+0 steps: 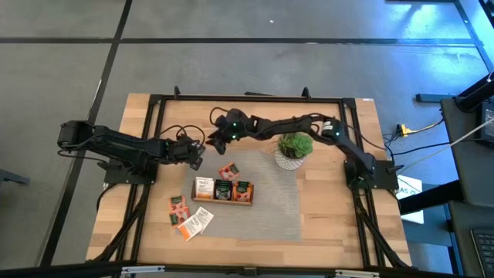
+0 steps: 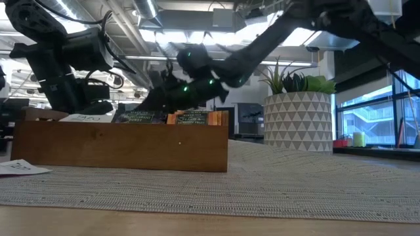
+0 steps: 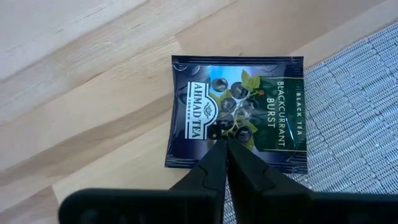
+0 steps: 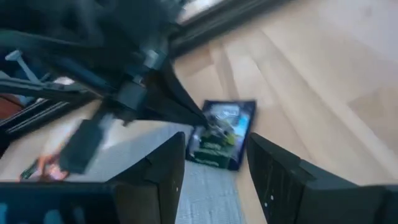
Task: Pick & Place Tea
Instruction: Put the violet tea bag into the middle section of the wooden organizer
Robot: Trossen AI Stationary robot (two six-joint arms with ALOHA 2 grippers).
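the wooden bench carries a grey woven mat in its middle. the green potted plant stands at the mat's far right corner, in a white patterned pot. a long wooden tray lies on the mat's left part, with tea sachets standing in its compartments.

the right arm reaches from the bench's right side across the far edge, past the plant, and its right hand hangs over the mat's far left corner with its fingers spread apart, holding nothing.

the left arm lies along the bench's left side. its left hand has its fingers pressed together, with the tips over a dark blackcurrant tea sachet; whether they grip it i cannot tell.

that sachet lies half on bare wood, half on the mat's corner, just beside the right hand. one red-orange sachet lies on the mat beyond the tray. a cluster of loose sachets lies across the mat's left edge near the bench's front left, well apart from both hands.
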